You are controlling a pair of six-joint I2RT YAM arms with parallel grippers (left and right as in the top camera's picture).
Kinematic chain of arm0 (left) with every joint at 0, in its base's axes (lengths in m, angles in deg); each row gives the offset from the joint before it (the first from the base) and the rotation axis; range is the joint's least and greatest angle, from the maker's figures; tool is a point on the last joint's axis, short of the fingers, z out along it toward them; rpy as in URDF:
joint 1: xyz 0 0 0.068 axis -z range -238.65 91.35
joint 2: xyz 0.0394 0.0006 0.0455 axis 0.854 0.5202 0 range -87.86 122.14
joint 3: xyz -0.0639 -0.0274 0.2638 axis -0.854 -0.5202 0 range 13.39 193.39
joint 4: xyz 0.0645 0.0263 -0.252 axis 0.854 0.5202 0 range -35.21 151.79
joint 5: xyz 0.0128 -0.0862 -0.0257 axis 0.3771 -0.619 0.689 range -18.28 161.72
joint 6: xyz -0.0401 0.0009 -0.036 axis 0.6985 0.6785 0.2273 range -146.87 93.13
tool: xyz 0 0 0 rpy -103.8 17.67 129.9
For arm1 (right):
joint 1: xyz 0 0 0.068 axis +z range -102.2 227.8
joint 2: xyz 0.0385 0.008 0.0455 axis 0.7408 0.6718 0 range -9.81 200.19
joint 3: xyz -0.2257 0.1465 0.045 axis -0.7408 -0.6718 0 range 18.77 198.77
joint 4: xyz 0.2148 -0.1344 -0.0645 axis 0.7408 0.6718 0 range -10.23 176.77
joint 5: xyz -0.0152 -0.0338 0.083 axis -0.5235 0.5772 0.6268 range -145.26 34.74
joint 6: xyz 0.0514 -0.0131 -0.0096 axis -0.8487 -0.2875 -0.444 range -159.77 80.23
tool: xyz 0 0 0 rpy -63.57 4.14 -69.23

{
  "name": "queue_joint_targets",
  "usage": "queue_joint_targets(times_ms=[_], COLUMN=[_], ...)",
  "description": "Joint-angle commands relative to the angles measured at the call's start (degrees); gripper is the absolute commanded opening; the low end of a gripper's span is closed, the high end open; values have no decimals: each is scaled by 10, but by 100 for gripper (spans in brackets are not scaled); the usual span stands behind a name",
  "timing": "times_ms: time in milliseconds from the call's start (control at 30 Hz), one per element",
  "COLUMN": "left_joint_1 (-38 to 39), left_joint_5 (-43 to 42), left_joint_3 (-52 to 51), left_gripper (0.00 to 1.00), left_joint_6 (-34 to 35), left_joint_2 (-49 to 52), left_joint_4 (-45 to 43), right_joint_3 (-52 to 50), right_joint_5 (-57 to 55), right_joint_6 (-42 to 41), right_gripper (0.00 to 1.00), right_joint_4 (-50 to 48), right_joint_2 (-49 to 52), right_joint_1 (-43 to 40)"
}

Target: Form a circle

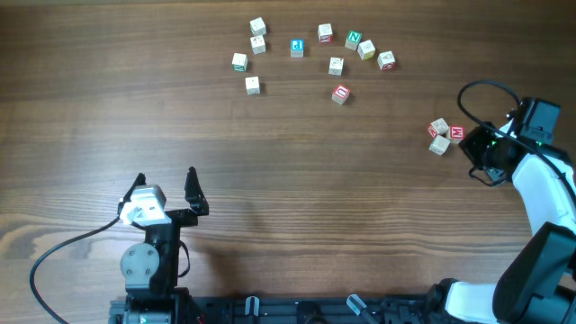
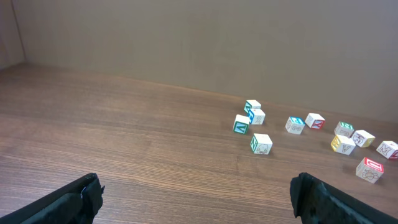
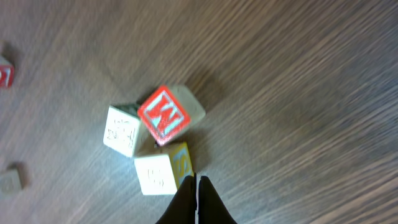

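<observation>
From above, the right claw [image 1: 466,139] is pinched together with nothing between its tips. It sits hard up against a cluster of three small wooden letter cubes [image 1: 439,144], which lies just ahead of it on the brown wood-grain table [image 1: 297,207]. A loose arc of small wooden letter cubes [image 1: 335,65] lies well beyond that cluster, ahead of the claw and to its left. The left claw [image 1: 166,186] stands spread wide and empty, well apart from every cube. The right arm is clearly the nearer one to the cluster.

From the left wrist, the arc sits far ahead of the spread fingers and off to their right.

From the right wrist, the closed tips meet in a single point. That point is just beside, perhaps touching, the near corner of a pale wooden cube with a yellow side [image 3: 163,173]. Straight beyond it is a red-faced wooden cube marked W [image 3: 163,116], turned corner-on to the claw. A plain pale wooden cube [image 3: 121,129] lies ahead and to the left. The three look to be in contact.

Being cubes, they have no long axis to line up with. A forward push would likely meet the yellow-sided cube first and drive it into the red one.
</observation>
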Motion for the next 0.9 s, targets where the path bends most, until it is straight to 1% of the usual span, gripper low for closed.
queue_joint_targets(times_ms=[0, 133, 233, 333, 533, 667, 867], left_joint_1=[-4, -4, -4, -4, -4, -4, -4], left_joint_5=[-7, -7, -7, -7, -7, -7, -7], left_joint_3=[-3, -3, -3, -3, -3, -3, -3], left_gripper=[100, 100, 100, 100, 100, 100, 100], left_joint_6=[-13, -13, -13, -13, -13, -13, -13], left_joint_2=[-5, -5, -5, -5, -5, -5, -5], left_joint_4=[-1, -1, -1, -1, -1, -1, -1], right_joint_3=[0, 0, 0, 0, 0, 0, -1], right_joint_5=[27, 35, 41, 42, 30, 5, -10], right_joint_6=[12, 7, -10, -7, -4, -3, -3], right_gripper=[4, 4, 4, 4, 4, 5, 5], right_joint_4=[19, 51, 81, 128, 181, 207, 209], right_joint_2=[2, -5, -32, -86, -167, -177, -176], right_joint_1=[0, 0, 0, 0, 0, 0, 2])
